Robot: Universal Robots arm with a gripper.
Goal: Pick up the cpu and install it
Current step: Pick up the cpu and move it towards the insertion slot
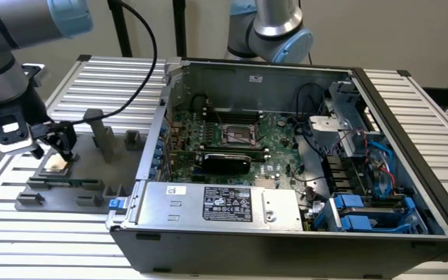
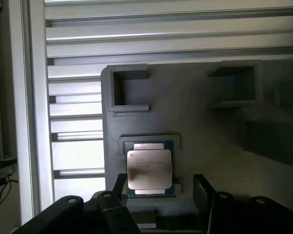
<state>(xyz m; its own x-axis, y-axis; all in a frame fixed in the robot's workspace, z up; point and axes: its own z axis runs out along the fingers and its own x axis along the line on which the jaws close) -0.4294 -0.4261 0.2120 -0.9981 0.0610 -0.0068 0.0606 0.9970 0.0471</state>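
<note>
- Hand [image 1: 53, 153] hangs low over the grey fixture [image 1: 76, 185], fingers spread apart and straddling the fixture's chip recess, gripping nothing.
- Lying flat in that recess is the cpu [image 2: 149, 166], silver top up, not lifted.
- Pickup is judged about to start, not done.
- Well apart from the fixture, inside the open computer case [image 1: 286, 233], the socket [image 1: 238, 135] looks empty, so the whole install is left.
</note>
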